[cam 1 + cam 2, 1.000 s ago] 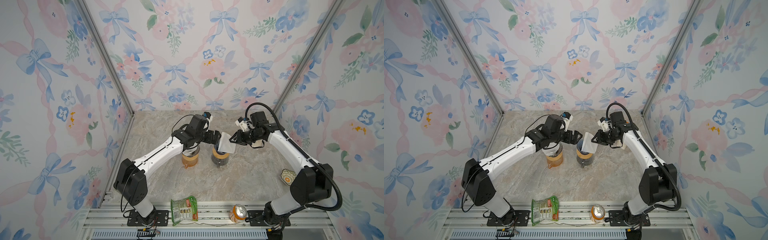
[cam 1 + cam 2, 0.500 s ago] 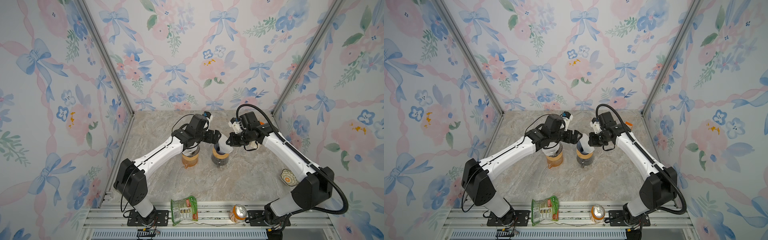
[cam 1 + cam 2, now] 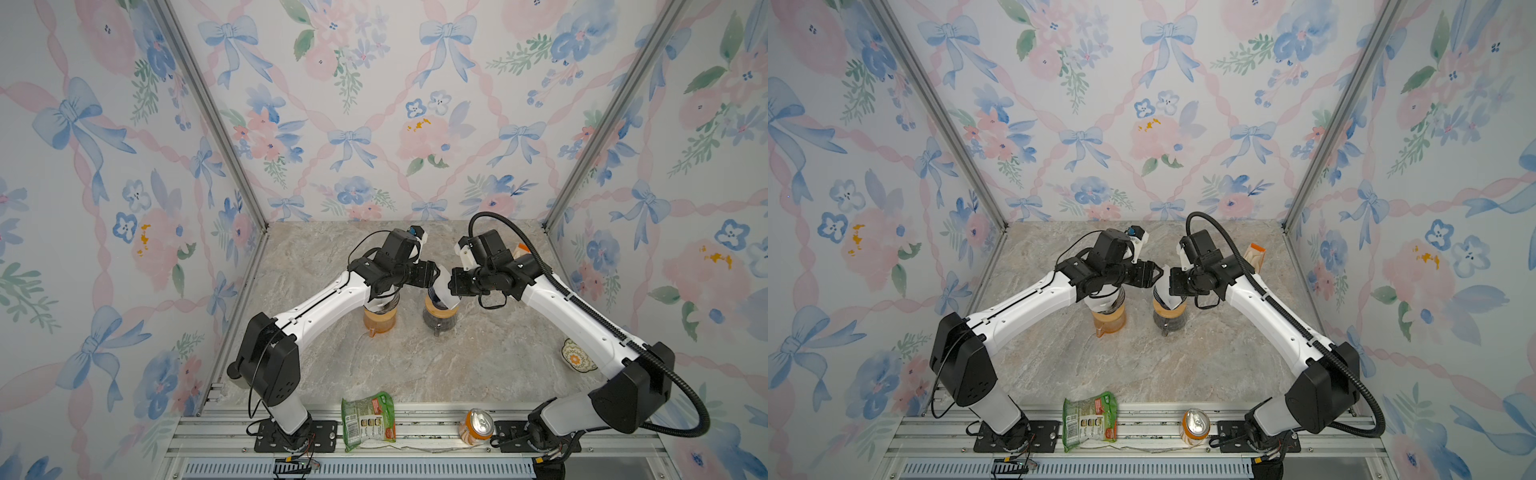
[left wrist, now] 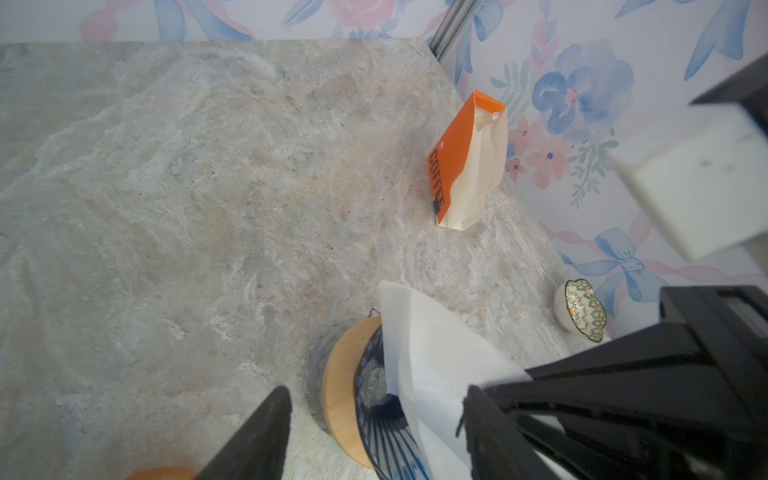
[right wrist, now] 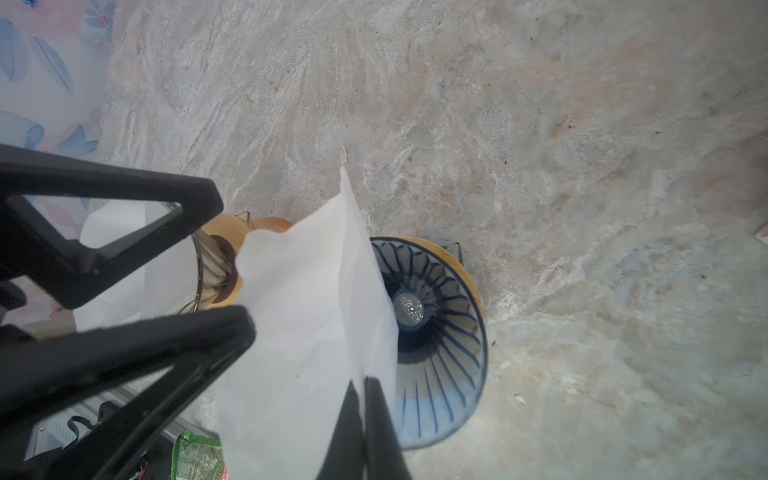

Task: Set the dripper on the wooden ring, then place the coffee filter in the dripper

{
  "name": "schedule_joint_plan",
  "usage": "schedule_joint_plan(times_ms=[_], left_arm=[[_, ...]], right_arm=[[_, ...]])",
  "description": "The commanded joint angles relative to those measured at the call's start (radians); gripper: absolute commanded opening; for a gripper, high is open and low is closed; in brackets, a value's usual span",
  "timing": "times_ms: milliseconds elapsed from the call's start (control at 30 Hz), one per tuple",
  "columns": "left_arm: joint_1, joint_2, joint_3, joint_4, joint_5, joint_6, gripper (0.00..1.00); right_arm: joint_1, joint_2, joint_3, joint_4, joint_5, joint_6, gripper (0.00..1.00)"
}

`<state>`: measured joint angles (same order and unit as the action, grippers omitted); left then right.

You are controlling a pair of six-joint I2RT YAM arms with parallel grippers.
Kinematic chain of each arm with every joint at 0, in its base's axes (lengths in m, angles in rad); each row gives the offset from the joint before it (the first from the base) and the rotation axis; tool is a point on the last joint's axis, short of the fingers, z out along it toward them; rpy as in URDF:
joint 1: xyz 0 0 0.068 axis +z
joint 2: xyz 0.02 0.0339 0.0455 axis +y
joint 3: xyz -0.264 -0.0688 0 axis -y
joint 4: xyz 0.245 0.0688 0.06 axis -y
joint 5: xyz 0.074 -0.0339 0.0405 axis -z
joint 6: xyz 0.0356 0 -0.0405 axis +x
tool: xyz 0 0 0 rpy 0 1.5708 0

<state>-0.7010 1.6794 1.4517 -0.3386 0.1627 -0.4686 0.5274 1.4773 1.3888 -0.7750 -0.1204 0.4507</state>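
The white paper coffee filter (image 5: 307, 316) hangs folded over the blue ribbed dripper (image 5: 440, 332), its lower tip inside the cone. My right gripper (image 5: 360, 384) is shut on the filter's edge. The dripper sits in a wooden collar (image 4: 340, 386) on a dark glass carafe (image 3: 438, 323) at mid-table. My left gripper (image 4: 376, 390) faces the right one across the dripper. Its jaws stand apart, with the filter (image 4: 424, 357) between them and close against one finger. In both top views the two grippers (image 3: 436, 275) (image 3: 1171, 284) meet above the filter (image 3: 445, 287).
Under my left arm stands an orange carafe (image 3: 379, 321) with a second dripper. A coffee bag (image 4: 469, 162) stands at the back right and a patterned bowl (image 3: 575, 359) lies by the right wall. A green snack packet (image 3: 368, 419) and a can (image 3: 476, 426) sit on the front rail.
My right gripper has carried the filter leftwards over the dripper, closing up to the left gripper. The left jaws have narrowed.
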Motion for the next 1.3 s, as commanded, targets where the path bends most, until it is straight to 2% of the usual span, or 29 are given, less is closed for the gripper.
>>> schedule_joint_plan(times_ms=[0, 400, 633, 833, 933, 1033, 1267], left_arm=[[-0.005, 0.018, 0.002, 0.003, 0.026, -0.006, 0.61], [-0.008, 0.058, 0.013, 0.003, 0.070, -0.013, 0.53], [-0.009, 0.073, 0.006, 0.001, 0.056, -0.013, 0.48], [-0.008, 0.087, 0.001, 0.001, 0.050, -0.010, 0.42], [-0.006, 0.094, 0.001, 0.001, 0.049, -0.007, 0.31], [-0.005, 0.098, -0.001, 0.001, 0.048, -0.004, 0.30], [-0.003, 0.101, 0.001, 0.000, 0.038, 0.014, 0.31]], right_arm=[[0.006, -0.002, -0.021, 0.032, 0.035, 0.040, 0.00], [0.007, -0.030, -0.083, 0.095, 0.074, 0.141, 0.00], [0.008, -0.029, -0.084, 0.099, 0.058, 0.129, 0.00], [-0.003, -0.018, -0.066, 0.050, 0.069, 0.097, 0.05], [-0.004, -0.022, -0.071, 0.049, 0.087, 0.090, 0.08], [-0.003, -0.022, -0.070, 0.045, 0.096, 0.071, 0.14], [-0.014, -0.014, -0.058, 0.013, 0.110, 0.043, 0.17]])
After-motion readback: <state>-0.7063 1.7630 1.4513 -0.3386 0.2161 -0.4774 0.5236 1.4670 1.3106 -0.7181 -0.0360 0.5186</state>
